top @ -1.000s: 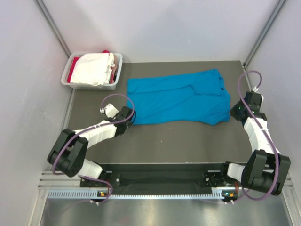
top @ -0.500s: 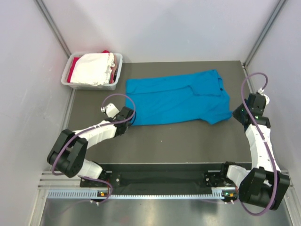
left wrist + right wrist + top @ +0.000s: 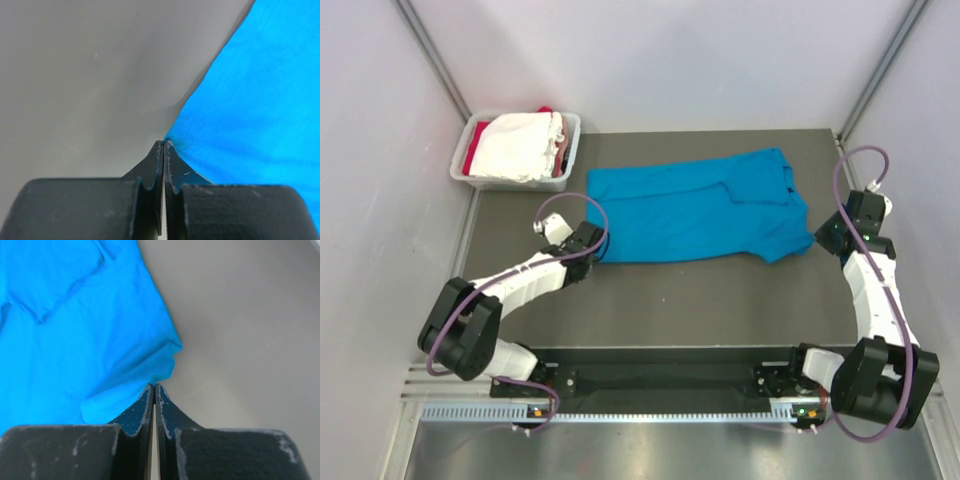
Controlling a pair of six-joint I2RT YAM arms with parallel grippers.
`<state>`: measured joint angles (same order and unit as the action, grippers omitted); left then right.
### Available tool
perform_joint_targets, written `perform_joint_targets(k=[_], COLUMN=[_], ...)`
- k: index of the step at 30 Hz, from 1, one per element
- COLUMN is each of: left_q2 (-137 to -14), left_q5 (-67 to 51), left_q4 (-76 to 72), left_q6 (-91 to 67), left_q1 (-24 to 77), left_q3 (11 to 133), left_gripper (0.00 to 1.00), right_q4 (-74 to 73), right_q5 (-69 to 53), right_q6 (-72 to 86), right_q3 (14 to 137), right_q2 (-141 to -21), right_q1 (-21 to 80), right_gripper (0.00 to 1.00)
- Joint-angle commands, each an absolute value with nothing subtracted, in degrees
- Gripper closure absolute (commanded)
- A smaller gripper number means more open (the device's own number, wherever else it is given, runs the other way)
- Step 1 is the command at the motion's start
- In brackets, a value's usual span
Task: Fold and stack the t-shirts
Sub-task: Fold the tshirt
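A bright blue t-shirt [image 3: 690, 210] lies flat on the dark table, folded lengthwise. My left gripper [image 3: 594, 254] is at its near left corner. In the left wrist view the gripper [image 3: 164, 143] has its jaws pressed together, with the blue cloth [image 3: 260, 100] puckered at the tips. My right gripper [image 3: 821, 238] is at the shirt's near right corner. In the right wrist view the gripper [image 3: 152, 385] has its jaws together, with the blue cloth [image 3: 75, 330] drawn up to the tips. A white shirt [image 3: 515, 145] and a red one [image 3: 470, 160] lie in the tub.
The pale grey plastic tub [image 3: 572, 150] stands at the table's back left corner. Grey walls close in on the left, back and right. Bare table [image 3: 700, 300] lies between the shirt and the arm bases.
The shirt's left edge has shifted slightly left. My right gripper moved out to the right and then a little farther back. My left gripper edged back slightly.
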<state>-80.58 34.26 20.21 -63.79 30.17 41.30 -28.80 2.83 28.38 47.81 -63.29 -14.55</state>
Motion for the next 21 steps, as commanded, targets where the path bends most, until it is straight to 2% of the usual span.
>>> perform_joint_targets(k=[1,10,21], left_q2=[-81.7,-83.8,-87.4], left_q5=[36.7,38.7,39.7], left_q4=[22.1,23.6,23.3], left_q6=[-63.2,-61.4,-59.5], left_q1=[30.3,30.2,30.2], left_q3=[44.6,48.8,52.6], left_gripper=[1.0,1.0,1.0], right_q4=[-23.8,-22.3,-20.7], right_q5=[2.2,2.2,0.8], right_q6=[29.5,29.9,29.1], right_q3=[54.0,62.1,66.3], right_q2=[-65.5,-70.8,-76.5], right_q1=[-15.0,-14.7,-13.7], right_gripper=[1.0,1.0,1.0])
